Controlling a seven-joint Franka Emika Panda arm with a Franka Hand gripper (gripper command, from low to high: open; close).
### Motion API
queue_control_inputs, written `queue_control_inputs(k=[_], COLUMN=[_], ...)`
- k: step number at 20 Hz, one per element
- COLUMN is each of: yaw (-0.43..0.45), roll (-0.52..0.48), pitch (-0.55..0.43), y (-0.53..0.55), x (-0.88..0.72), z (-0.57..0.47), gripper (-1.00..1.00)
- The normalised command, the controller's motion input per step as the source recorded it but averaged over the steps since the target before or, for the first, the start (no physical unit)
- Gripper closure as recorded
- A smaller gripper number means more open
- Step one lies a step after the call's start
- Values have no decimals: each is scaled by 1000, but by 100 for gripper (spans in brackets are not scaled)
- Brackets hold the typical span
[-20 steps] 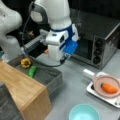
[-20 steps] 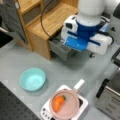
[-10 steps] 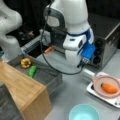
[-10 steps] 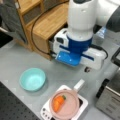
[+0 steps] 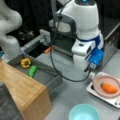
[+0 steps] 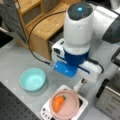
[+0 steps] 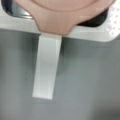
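In a front view we hang the gripper (image 5: 91, 72) at eleven o'clock of the pink pan (image 5: 108, 85) holding the carrot (image 5: 109, 88), in a front view its white handle (image 6: 80, 85) points to one o'clock with bare table (image 6: 15, 62) leftward, and in the wrist view we should centre squarely over that handle (image 7: 47, 72), jaw opening we cannot tell.

Hidden and cut-off parts around the pan

The gripper's fingers show below the blue housing in both front views, but are absent from the wrist view; the pink pan (image 7: 65, 15) is cut off at twelve o'clock there; the teal bowl (image 5: 86, 113) is clipped at six o'clock; the stove's (image 6: 47, 112) controls blur.
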Motion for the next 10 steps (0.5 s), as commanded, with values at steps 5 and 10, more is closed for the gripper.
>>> queue_control_inputs(k=[5,10], yaw=[-74,-17], roll=[-230,-258], pitch=[191,187], y=[203,62], x=[851,695], z=[-123,28], gripper=[-100,-100])
